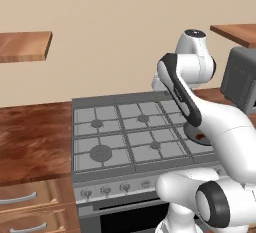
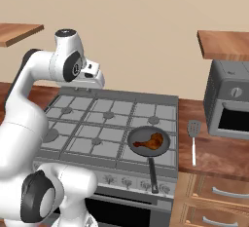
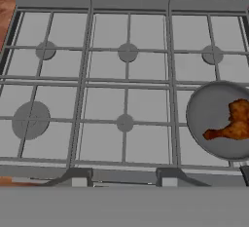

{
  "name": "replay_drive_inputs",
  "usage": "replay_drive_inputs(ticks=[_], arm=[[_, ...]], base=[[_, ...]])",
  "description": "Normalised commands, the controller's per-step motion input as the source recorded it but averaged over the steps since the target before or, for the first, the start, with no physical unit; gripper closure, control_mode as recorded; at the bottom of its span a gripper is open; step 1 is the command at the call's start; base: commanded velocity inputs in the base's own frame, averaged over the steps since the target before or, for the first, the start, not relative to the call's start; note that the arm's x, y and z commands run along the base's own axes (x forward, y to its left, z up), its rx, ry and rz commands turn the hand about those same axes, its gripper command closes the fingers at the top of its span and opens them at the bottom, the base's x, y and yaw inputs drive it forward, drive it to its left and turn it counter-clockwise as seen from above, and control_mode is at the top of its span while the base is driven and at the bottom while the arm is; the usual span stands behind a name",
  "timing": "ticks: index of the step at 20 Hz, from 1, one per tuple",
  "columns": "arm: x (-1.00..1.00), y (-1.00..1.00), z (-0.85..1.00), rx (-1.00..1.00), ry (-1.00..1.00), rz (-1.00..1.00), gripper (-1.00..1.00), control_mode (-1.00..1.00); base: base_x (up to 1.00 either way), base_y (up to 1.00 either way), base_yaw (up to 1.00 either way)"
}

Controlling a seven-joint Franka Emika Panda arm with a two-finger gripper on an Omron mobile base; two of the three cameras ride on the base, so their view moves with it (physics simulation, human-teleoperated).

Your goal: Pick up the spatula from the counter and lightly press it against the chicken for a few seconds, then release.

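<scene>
High over the middle of the stove (image 2: pixel 107 119), my arm folds sharply at the elbow and my claw (image 3: pixel 120 178) tips downward, its fingers partway apart with nothing between them. The spatula (image 2: pixel 193 141) lies flat on the counter (image 2: pixel 214 148) just beside the stove's right edge. The chicken (image 2: pixel 151 142) sits in the pan (image 2: pixel 138 134) at the stove's front right corner.

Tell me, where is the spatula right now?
In the right base view, the spatula lies flat on the wooden counter right of the stove, between the pan with the chicken and the microwave.
</scene>
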Motion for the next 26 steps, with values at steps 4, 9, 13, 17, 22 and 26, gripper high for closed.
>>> replay_drive_inputs(ticks=[4,9,13,17,22,26], arm=[[-0.12,0.00,0.00,0.00,0.00,0.00,-1.00,-1.00],[-0.40,-0.18,0.00,0.01,-0.03,-0.03,-1.00,-1.00],[-0.32,-0.36,-0.04,0.01,-0.01,-0.11,-1.00,-1.00],[-0.09,-0.50,-0.15,0.05,0.00,-0.10,-1.00,-1.00],[0.00,-0.29,-0.08,0.01,-0.04,0.00,-1.00,-1.00],[-0.03,-0.43,-0.16,0.00,-0.04,0.00,-1.00,-1.00]], base=[[0.00,0.00,0.00],[0.00,0.00,0.00],[0.00,0.00,0.00],[0.00,0.00,0.00],[0.00,0.00,0.00],[0.00,0.00,0.00]])
